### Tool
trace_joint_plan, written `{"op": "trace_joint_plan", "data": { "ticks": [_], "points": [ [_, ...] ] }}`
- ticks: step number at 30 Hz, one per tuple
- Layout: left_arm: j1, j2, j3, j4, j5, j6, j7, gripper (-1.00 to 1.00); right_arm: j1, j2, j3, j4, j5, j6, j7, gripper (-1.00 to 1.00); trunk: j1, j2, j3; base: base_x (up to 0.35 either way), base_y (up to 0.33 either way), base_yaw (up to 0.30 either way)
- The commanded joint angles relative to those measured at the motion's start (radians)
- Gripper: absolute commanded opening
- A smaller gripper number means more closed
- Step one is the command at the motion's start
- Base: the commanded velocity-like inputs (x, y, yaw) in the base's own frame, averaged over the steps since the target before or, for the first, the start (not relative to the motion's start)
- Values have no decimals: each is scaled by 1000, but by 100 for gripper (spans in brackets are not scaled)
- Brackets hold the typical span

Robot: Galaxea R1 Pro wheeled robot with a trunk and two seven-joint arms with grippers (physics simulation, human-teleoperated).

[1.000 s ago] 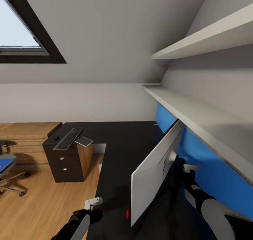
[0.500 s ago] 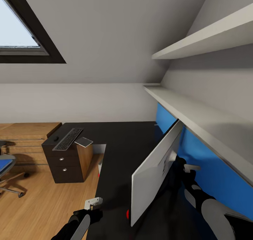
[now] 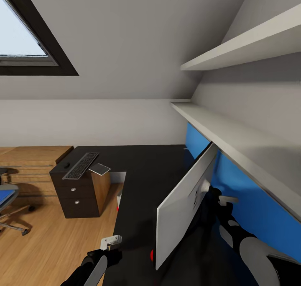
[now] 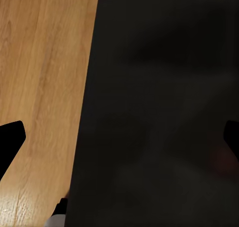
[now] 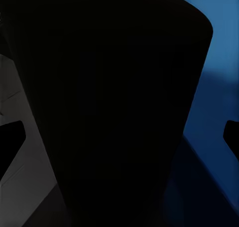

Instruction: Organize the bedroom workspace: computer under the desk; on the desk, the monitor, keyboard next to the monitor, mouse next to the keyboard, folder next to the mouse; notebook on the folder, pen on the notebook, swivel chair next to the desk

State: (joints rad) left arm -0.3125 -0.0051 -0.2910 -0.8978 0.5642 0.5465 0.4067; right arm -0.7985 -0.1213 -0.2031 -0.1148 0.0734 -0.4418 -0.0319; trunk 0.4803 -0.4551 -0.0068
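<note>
Monitor (image 3: 184,206): tilted on the dark surface (image 3: 146,173), beside the blue wall panel.
Right claw (image 3: 207,197): arm reaches behind the monitor; grip cannot be told.
Left claw (image 3: 112,240): held level over the surface's near edge, fingertips wide apart.
Keyboard (image 3: 80,165): on the drawer cabinet (image 3: 79,191).

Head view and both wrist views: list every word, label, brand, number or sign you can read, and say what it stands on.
No text can be read in any of the views.
Monitor: a small dark mark on its pale back, too small to read.
Keyboard: the key legends are too small to make out.
Drawer unit, desk, shelves and blue wall panel: plain, no lettering.
</note>
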Motion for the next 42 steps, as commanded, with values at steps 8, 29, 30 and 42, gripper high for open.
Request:
{"op": "trace_joint_plan", "data": {
  "ticks": [8,29,30,42],
  "points": [
    [0,0,-2,-1,10,2,11,100,-1,0,-4,1,9,-3,-3,100,0,-1,-1,-172,0,0],
    [0,0,-2,-1,8,2,11,100,-1,0,-2,1,13,8,-2,100,0,-1,-1,-13,0,0],
    [0,0,-3,-1,9,2,11,100,-1,0,-1,1,13,8,-2,100,0,-1,-1,-96,0,0],
    [0,0,-3,-1,9,3,11,100,-1,3,0,1,13,9,-1,100,0,-1,-1,-273,0,0]
  ]
}}
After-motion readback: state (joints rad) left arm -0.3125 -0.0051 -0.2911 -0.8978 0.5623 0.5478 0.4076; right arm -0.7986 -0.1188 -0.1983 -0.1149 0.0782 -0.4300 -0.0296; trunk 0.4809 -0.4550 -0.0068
